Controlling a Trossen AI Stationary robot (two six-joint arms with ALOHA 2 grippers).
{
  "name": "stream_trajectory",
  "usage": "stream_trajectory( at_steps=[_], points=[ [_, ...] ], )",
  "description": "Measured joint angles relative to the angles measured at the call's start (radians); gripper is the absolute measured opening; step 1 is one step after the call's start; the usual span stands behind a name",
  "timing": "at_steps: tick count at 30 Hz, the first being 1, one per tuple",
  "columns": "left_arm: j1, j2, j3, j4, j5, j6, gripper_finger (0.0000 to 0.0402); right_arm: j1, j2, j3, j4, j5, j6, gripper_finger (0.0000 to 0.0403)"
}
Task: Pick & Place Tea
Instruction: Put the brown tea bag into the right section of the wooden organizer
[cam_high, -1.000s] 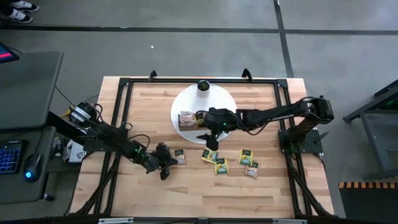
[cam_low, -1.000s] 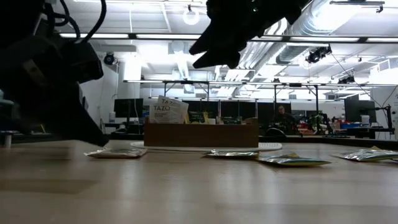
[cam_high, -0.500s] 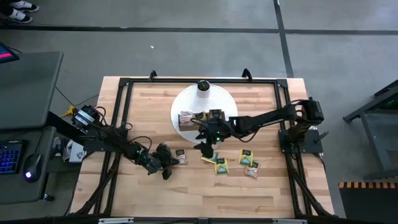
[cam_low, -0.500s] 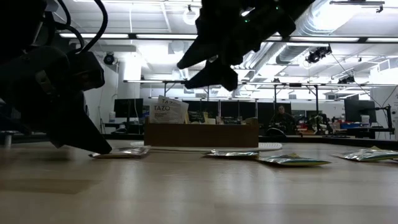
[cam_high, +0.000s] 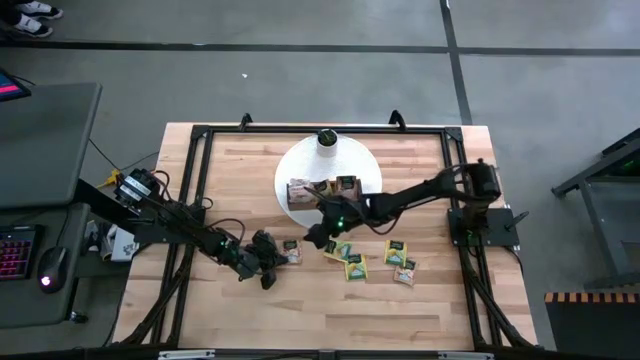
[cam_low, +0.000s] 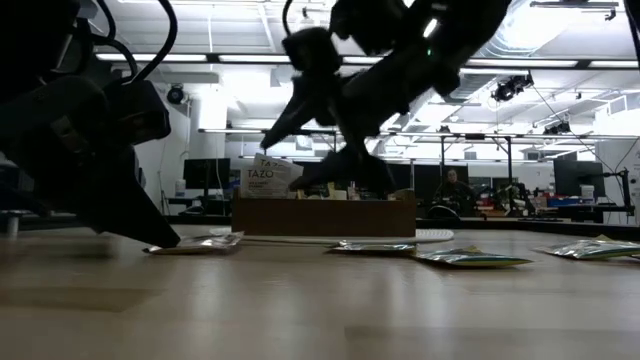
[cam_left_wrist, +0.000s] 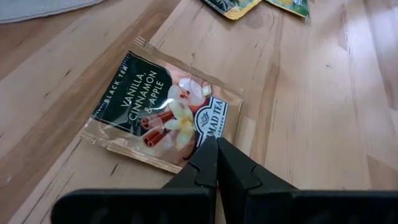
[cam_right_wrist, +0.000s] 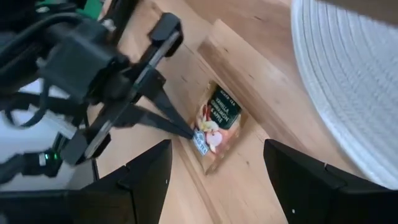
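At 7 o'clock from the white plate (cam_high: 300, 165), the left end effector (cam_left_wrist: 216, 163), fingers pressed together, pins the vanilla cinnamon apple tea sachet (cam_left_wrist: 163, 112) flat to the surface (cam_high: 300, 310), apparently steadying it. Right end effector (cam_high: 318, 235) hovers just beside, spread wide.

Ceiling lights (cam_low: 305, 25) at twelve o'clock in the low view silhouette my arms. The near tabletop (cam_low: 300, 310) blurs; overhead light is even.
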Motion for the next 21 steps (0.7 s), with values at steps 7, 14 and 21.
stream_trajectory(
  at_steps=[7, 14, 21],
  points=[
    [0.0, 0.001, -0.001, -0.006, 0.007, 0.049, 0.0001, 0.007, 0.052, 0.0, 0.048, 0.024, 0.087, 0.0249],
    [0.0, 0.001, -0.002, -0.008, 0.01, 0.114, 0.0001, 0.016, 0.053, 0.002, 0.05, 0.056, 0.12, 0.0249],
    [0.0, 0.001, -0.002, -0.009, 0.014, 0.123, 0.0001, 0.051, 0.117, 0.078, 0.049, 0.077, 0.132, 0.0249]
  ],
)
